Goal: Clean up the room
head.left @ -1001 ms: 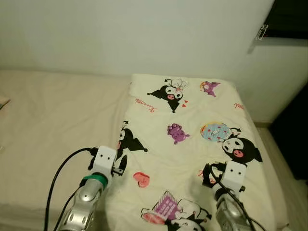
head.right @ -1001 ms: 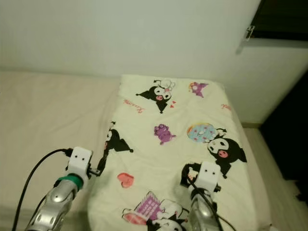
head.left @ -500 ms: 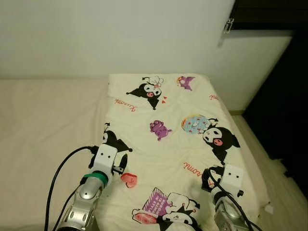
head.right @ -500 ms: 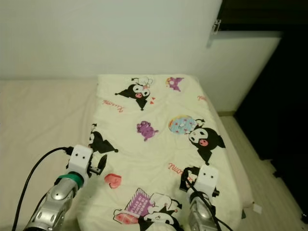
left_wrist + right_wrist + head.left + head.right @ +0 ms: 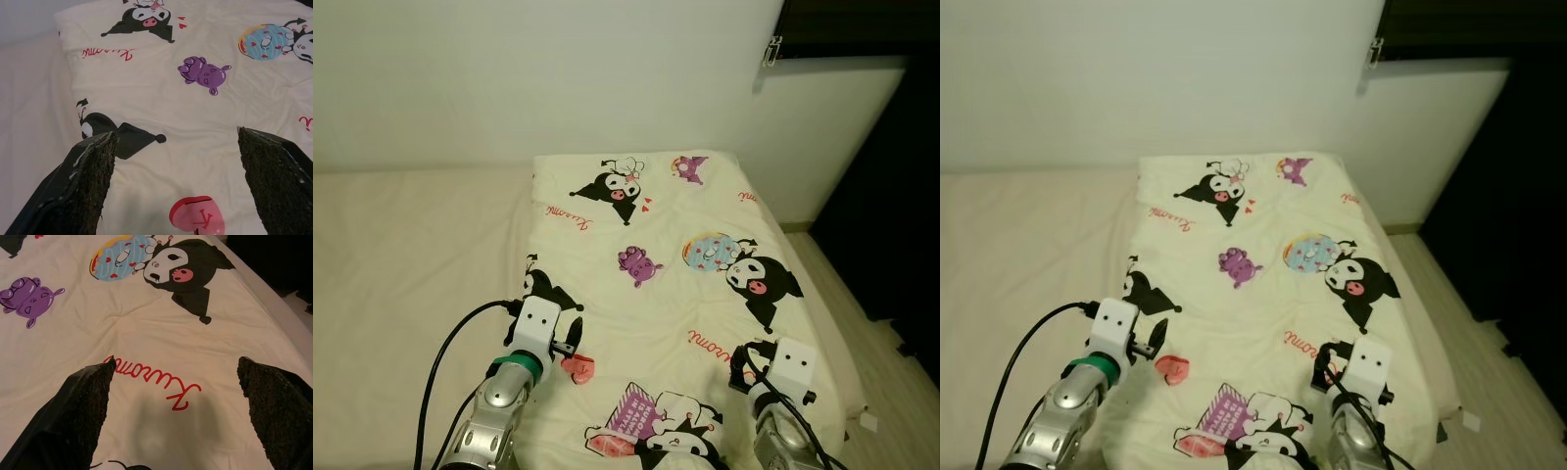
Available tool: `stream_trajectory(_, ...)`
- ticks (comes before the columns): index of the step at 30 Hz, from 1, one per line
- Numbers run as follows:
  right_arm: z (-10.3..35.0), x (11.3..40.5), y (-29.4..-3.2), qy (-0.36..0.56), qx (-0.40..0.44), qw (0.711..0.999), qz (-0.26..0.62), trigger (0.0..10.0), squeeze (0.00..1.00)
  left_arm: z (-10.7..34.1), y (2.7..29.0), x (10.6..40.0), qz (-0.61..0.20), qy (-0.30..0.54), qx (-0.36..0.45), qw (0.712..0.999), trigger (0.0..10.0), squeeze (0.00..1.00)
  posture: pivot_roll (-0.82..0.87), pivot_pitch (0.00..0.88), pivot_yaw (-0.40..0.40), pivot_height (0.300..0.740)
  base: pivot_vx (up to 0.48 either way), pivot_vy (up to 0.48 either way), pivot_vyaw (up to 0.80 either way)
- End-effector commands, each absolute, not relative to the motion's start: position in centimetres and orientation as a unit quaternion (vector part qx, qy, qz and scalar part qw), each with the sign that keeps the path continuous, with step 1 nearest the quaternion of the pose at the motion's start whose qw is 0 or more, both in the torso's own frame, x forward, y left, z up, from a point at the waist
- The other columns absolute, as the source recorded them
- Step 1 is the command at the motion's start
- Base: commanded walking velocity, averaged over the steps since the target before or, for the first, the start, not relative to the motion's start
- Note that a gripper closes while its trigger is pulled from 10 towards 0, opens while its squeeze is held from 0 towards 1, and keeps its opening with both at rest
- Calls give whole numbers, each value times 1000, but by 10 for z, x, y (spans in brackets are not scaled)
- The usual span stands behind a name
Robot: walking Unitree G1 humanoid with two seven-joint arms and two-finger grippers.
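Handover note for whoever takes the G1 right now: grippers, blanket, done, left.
Left gripper: open, empty, over the near left part of the cartoon-print blanket, by the red heart print.
Right gripper: open, empty, over the near right part, above the red script print.
Blanket lies spread flat on the beige bed.
Done: nothing gripped yet.
Left: probably grasp the near edge and fold or straighten.

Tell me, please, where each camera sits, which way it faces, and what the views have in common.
Left and right eye views: on the head, looking forward and down at the printed blanket on the bed; both arms show, left gripper, right gripper.
Left wrist view: along the left gripper's open fingers at the blanket.
Right wrist view: along the right gripper's open fingers.
Shared: both wrist views show the purple figure and doughnut print.
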State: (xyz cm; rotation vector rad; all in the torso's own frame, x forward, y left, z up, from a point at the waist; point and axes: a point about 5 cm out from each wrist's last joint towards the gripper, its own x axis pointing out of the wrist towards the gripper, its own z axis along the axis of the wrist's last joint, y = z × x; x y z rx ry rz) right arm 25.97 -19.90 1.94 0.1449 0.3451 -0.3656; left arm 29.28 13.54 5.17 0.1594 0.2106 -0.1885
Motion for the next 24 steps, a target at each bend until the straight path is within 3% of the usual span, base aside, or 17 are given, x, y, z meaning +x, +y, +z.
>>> stream_trajectory(1, 17, 258, -197, 179, 72, 965, -180, 10000, 0, 46, 139, 288, -87, 119, 73, 986, 10000, 0, -3, 0, 78, 740, -311, 0, 0)
stream_trajectory(13, 17, 257, -198, 181, 68, 965, -176, 10000, 0, 45, 139, 287, -87, 120, 71, 986, 10000, 0, -5, 0, 72, 740, -319, 0, 0)
stream_trajectory(24, 17, 260, -196, 190, 65, 966, -165, 10000, 0, 43, 141, 288, -84, 132, 78, 985, 10000, 0, -5, 0, 72, 740, 0, 0, 0)
